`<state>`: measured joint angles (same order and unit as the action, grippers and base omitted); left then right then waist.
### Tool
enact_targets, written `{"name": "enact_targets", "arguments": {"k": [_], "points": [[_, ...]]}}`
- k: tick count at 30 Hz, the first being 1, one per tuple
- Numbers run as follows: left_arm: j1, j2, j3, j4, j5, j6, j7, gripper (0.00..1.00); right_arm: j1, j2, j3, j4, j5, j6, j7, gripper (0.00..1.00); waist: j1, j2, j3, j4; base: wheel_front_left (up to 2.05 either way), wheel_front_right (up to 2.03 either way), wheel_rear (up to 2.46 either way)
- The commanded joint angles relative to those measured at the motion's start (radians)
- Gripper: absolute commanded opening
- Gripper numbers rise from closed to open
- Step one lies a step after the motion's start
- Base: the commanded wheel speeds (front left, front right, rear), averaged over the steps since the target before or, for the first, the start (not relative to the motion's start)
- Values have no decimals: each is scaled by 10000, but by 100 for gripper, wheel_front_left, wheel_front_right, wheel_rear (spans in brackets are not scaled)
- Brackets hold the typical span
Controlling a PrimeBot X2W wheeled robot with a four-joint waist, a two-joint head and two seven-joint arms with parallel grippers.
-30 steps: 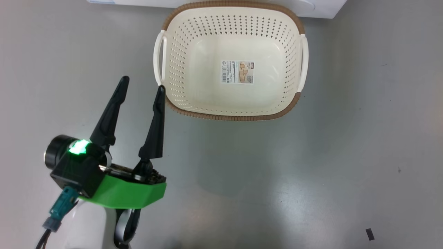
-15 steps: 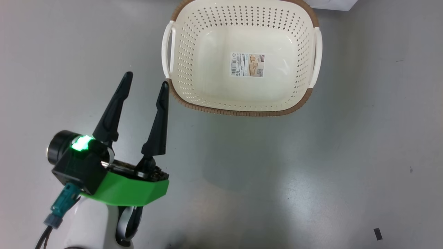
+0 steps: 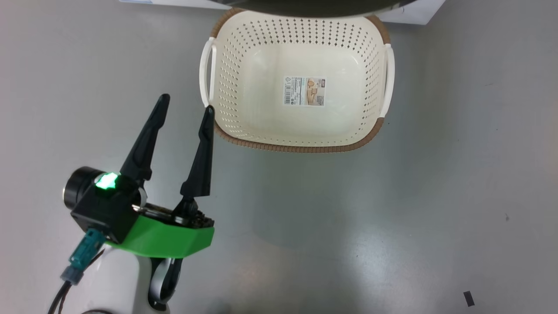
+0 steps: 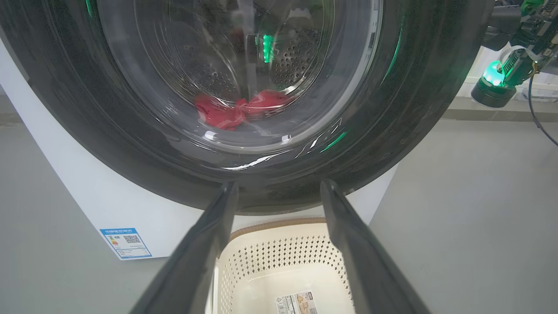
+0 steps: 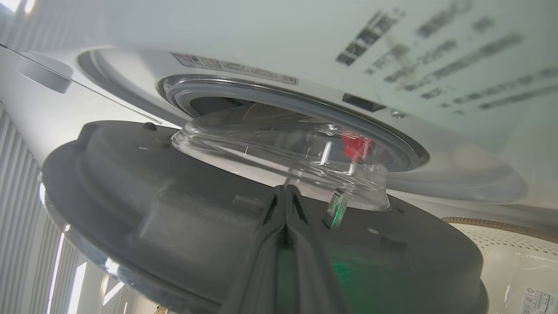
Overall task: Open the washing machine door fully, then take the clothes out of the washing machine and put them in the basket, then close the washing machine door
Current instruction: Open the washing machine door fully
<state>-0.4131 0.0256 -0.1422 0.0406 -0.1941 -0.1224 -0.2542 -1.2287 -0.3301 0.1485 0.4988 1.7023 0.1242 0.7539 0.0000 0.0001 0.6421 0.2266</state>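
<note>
From the head camera, the left gripper (image 3: pixel 186 104) sat at the lower left above the grey floor (image 3: pixel 392 218). Its two dark fingers were spread wide with nothing between them, and the inner fingertip was just beside the left corner of the basket (image 3: pixel 296 147). The basket lay in the middle with a sticker (image 3: pixel 304 91) on its bottom. Its far edge was tucked under the dark rim of the washing machine door (image 3: pixel 314 6). Far to the right a small black mark (image 3: pixel 468 298) lay on the floor.

Along the left wrist, a blue label (image 4: pixel 126 242) showed low on the white washing machine (image 4: pixel 87 196). The door's glossy rim and bulging glass stood squarely between the open fingers and the red clothes (image 4: pixel 235 111), which lay in the drum behind the glass.

Along the right wrist, the door stood ajar, swung partway off the grey rubber ring (image 5: pixel 279 93). The right gripper (image 5: pixel 285 192) had its fingers pressed tight together and held nothing. Its tips were at the door's dark inner face, just beside the glass bowl, though whether they touched it could not be told.
</note>
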Motion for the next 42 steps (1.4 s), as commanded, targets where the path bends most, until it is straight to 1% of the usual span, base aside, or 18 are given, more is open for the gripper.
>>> {"name": "enact_targets", "arguments": {"k": [1, 15, 21, 22, 23, 24, 27, 32, 37, 41, 42], "points": [[8, 246, 262, -155, 1, 64, -76, 100, 326, 281, 152, -371, -114, 65, 185, 0, 0, -1, -93, -23, 0, 0, 0], [70, 246, 268, -131, -39, 65, -76, 100, 1159, 513, 25, -635, 72, 65, 972, 0, 0, -1, -407, -59, 0, 0, 0], [99, 246, 227, -124, -93, 91, -76, 100, 1287, 573, -89, -633, -145, 65, 880, 0, 0, -1, -537, -98, 0, 0, 0], [94, 246, 240, -132, -122, 98, -76, 100, 1298, 605, -179, -641, -346, 65, 576, 42, 0, -1, -544, -120, 0, 0, 0], [89, 246, 252, -135, -139, 101, -76, 100, 1310, 634, -233, -660, -423, 65, 429, 79, 0, -1, -542, -137, 0, 0, 0], [85, 246, 262, -137, -152, 108, -76, 100, 1337, 654, -290, -688, -519, 65, 260, 100, 0, -1, -541, -160, 0, 0, 0], [55, 246, 277, -123, -165, 121, -76, 100, 1461, 696, -488, -936, -813, 65, -285, 100, 0, -1, -532, -246, 0, 0, 0], [6, 246, 358, -66, -133, 128, -76, 100, 2109, 657, -645, -1907, -1546, 65, -1298, 100, 0, -1, -577, -492, 0, 0, 0], [-93, 246, 455, 12, -110, 121, -76, 100, 2884, 440, -550, -2908, -2550, 65, -2865, 100, 0, -1, -609, -775, 0, 0, 0], [-127, 246, 599, 183, -219, 239, -76, 100, 3577, -14, 12, -3506, -3685, 65, -4598, 100, 0, -1, -695, -970, 0, 0, 0], [-127, 246, 599, 183, -219, 239, -76, 100, 3577, -14, 12, -3506, -3685, 65, -4598, 100, 0, -1, -695, -970, 0, 0, 0]]}}
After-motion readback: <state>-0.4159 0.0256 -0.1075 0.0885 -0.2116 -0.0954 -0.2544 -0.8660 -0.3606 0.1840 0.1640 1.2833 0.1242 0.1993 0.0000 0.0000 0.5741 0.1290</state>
